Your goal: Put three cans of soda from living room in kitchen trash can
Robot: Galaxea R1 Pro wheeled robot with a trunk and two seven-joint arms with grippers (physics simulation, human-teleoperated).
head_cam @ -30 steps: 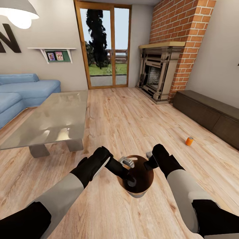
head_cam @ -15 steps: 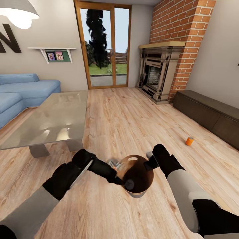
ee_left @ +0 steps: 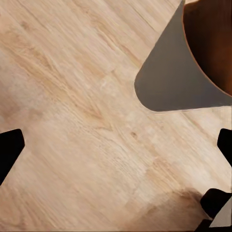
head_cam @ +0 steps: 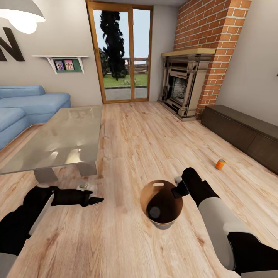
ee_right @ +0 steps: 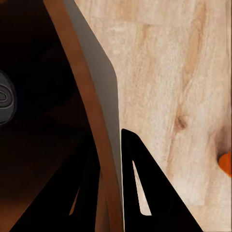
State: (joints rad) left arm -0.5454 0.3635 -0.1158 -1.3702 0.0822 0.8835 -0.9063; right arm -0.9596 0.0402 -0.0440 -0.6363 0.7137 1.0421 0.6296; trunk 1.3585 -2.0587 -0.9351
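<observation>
The tash can [head_cam: 170,221], grey outside and tan-brown inside, stands on the wood floor in front of me. One can of soda [head_cam: 155,212] rests at its bottom, only its silvery top [ee_right: 4,99] showing. My right gripper [head_cam: 177,187] is shut on the bin's rim [ee_right: 104,145], one finger inside the wall and one outside. My left gripper [head_cam: 92,194] hangs low over the floor to the left of the bin, open and empty [ee_left: 116,145], with the bin's grey wall [ee_left: 174,77] ahead of it. An orange can of soda [head_cam: 220,164] stands on the floor far to the right.
A glass coffee table [head_cam: 61,137] stands ahead on the left, with a blue sofa [head_cam: 27,102] behind it. The brick fireplace [head_cam: 185,90] is at the back, and a long dark low cabinet [head_cam: 247,133] runs along the right wall.
My left gripper has pulled out of the bin and swung away to the left, down near the floor. The right gripper stays on the rim.
</observation>
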